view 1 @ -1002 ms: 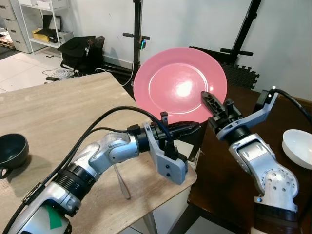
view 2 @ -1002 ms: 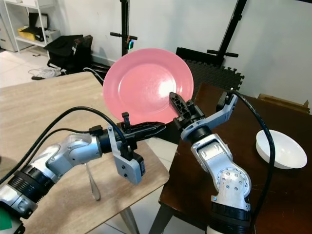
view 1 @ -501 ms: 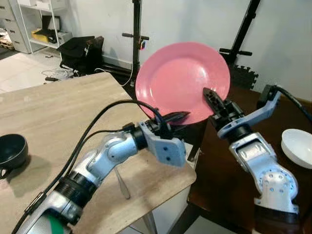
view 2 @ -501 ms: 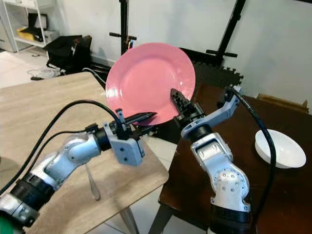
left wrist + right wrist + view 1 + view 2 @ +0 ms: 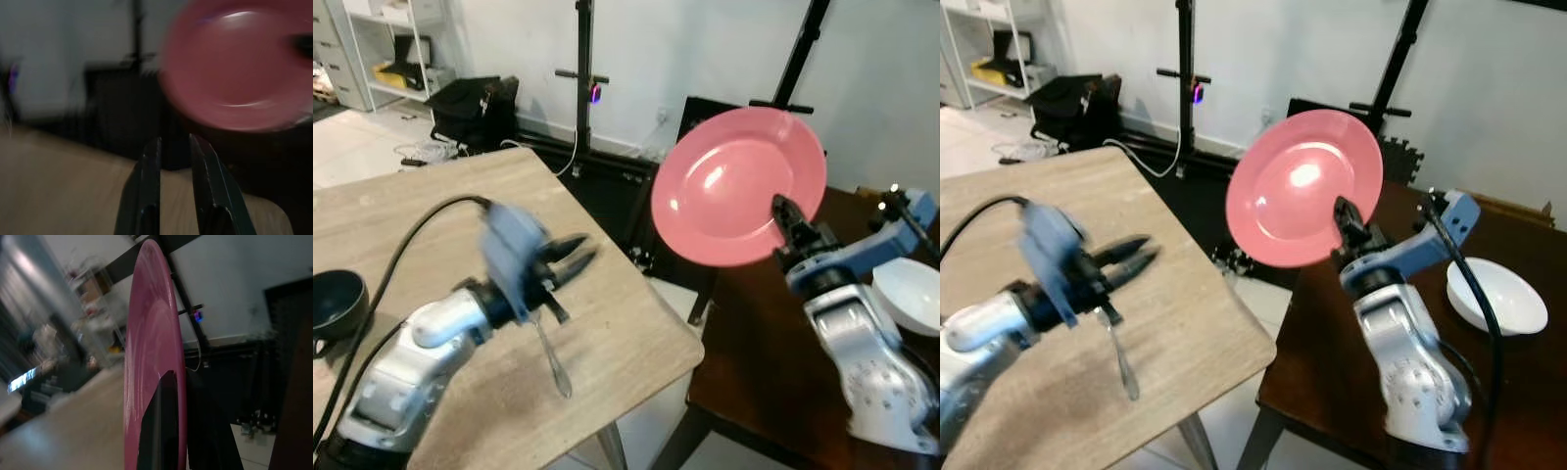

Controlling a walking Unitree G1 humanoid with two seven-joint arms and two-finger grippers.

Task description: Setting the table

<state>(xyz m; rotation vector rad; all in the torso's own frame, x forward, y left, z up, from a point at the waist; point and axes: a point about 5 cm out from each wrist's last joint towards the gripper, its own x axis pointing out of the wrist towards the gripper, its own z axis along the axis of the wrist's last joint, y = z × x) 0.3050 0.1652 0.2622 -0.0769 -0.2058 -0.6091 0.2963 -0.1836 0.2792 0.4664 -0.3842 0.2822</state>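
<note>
Left gripper (image 5: 570, 257) is swinging back to frame left, fingers parted and empty, no longer under the pink plate (image 5: 736, 186). Right gripper (image 5: 787, 217) is clamping its lower rim, holding it upright at upper right, above the gap beside the dark table (image 5: 773, 352).

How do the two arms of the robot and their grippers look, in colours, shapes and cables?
Both arms are built of rounded silver segments with black rings at the joints. A thick black cable loops outside the left arm, another along the right arm. The left gripper and the right gripper each have two long, tapering black fingers. A blue-grey bracket sits at each wrist; the left one is blurred.
</note>
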